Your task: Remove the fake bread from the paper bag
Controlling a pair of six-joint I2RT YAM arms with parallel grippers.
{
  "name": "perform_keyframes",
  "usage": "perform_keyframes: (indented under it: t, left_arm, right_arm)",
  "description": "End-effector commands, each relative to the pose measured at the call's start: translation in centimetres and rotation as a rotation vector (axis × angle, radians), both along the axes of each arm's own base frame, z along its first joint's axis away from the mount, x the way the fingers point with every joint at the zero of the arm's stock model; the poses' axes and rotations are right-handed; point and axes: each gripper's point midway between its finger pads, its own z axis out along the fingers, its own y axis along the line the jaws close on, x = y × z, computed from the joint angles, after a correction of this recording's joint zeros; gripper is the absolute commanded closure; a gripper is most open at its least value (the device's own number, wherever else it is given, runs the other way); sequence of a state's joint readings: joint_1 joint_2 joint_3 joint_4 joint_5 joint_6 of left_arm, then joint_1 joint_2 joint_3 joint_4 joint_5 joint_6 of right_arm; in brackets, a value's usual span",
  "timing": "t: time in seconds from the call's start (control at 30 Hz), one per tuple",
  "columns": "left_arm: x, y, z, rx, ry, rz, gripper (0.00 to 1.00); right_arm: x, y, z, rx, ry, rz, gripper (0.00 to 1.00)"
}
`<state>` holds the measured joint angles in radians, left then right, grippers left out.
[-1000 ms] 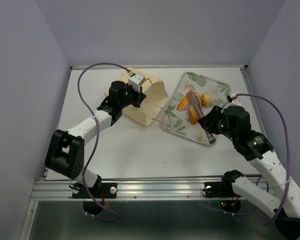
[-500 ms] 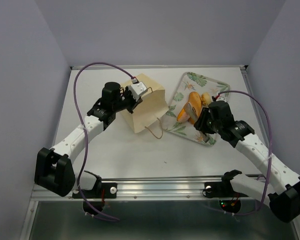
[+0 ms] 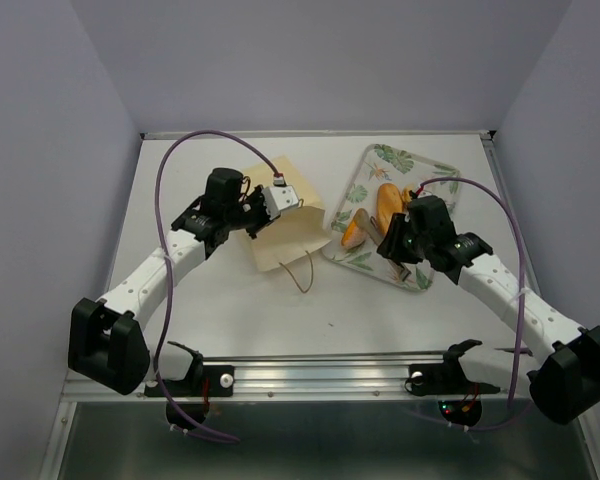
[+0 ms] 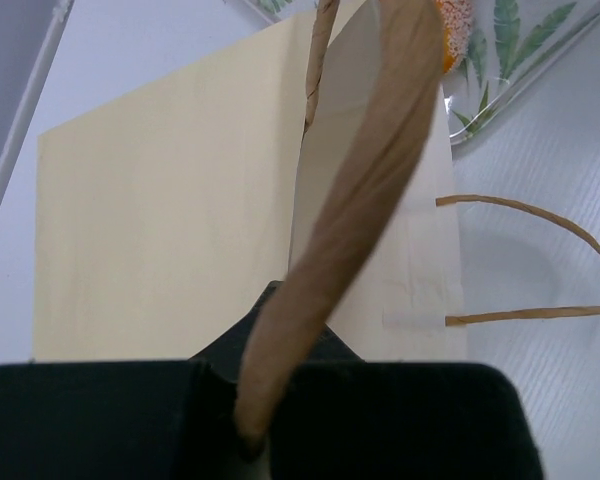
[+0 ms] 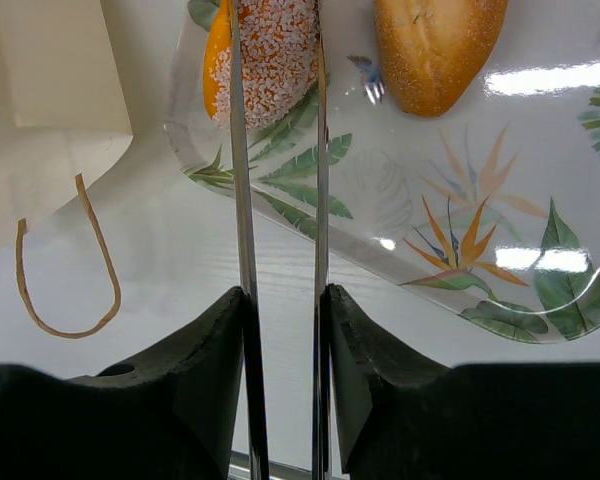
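Pale paper bag (image 4: 170,220) held up, its brown edge pinched in the black tool (image 4: 255,425), cord handle (image 4: 540,260) over white table (image 4: 540,130)

paper bag (image 3: 285,228): 1 | tray (image 3: 432,176): 1 | bread pieces (image 5: 440,45) visible: 2

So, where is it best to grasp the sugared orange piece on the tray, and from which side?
Probably across its narrow middle, from above. The sugared orange piece lies flat on the floral tray, elongated, with the right gripper already straddling it; the golden loaf leaves a gap beside it.
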<state>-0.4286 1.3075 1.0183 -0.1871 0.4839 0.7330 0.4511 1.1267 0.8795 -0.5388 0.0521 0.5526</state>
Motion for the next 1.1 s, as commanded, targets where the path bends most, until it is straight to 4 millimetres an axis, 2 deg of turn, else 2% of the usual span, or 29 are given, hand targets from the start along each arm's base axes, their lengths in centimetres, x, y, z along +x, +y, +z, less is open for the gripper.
perform_keyframes:
  t: [0.0, 0.23, 0.47, 0.63, 0.87, 0.97, 1.07]
  left_arm:
    - [-0.1, -0.2, 2.3, 0.003, -0.06, -0.044, 1.0]
    - [-0.5, -0.1, 2.6, 0.0, -0.081, -0.051, 1.0]
    - [-0.5, -0.6, 3.9, -0.049, -0.107, -0.054, 1.0]
    - [-0.9, -0.7, 3.8, -0.047, -0.114, -0.082, 1.0]
    - [-0.8, -0.8, 3.6, -0.051, -0.105, -0.083, 1.0]
    - [-0.9, -0.9, 3.5, -0.053, -0.104, -0.089, 1.0]
    - [-0.9, -1.0, 3.5, -0.054, -0.106, -0.097, 1.0]
  right_arm:
    - [1.4, 0.6, 1.6, 0.044, -0.081, 0.002, 0.71]
    - [1.5, 0.4, 2.1, 0.049, -0.09, -0.017, 0.53]
    - [1.3, -0.2, 2.5, 0.026, -0.083, -0.036, 0.41]
    - [1.2, -0.6, 3.3, 0.023, -0.099, -0.052, 0.4]
    - [0.7, -1.0, 6.7, 0.032, -0.179, -0.034, 0.44]
    - [-0.7, -0.2, 8.6, 0.059, -0.239, 0.085, 0.45]
    - [-3.0, 1.0, 10.5, 0.085, -0.308, 0.255, 0.45]
